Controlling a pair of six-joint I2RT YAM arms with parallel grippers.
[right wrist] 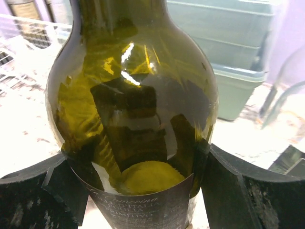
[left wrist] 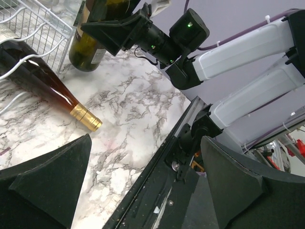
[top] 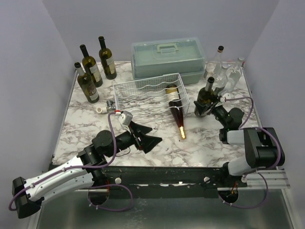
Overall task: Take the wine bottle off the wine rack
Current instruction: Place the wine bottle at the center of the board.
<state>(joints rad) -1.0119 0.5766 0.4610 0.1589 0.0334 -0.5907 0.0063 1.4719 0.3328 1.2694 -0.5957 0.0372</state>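
Observation:
The white wire wine rack (top: 143, 90) (left wrist: 28, 21) sits at mid table. A reddish-brown wine bottle (top: 176, 107) (left wrist: 40, 76) lies with its body on the rack's right end. Its gold-capped neck slopes down onto the marble toward me. Just right of the rack stands an upright green wine bottle (top: 208, 94) (left wrist: 86, 50) (right wrist: 138, 95). My right gripper (top: 204, 109) (right wrist: 138, 191) is shut on its lower body, one finger on each side. My left gripper (top: 156, 135) (left wrist: 147, 191) hovers open and holds nothing, high over the table's front, left of the gold cap.
A grey-green plastic case (top: 167, 59) with a handle stands behind the rack. Three dark bottles (top: 95, 71) stand at the back left and clear glass bottles (top: 226, 71) at the back right. A small white piece (top: 101, 109) lies left of the rack.

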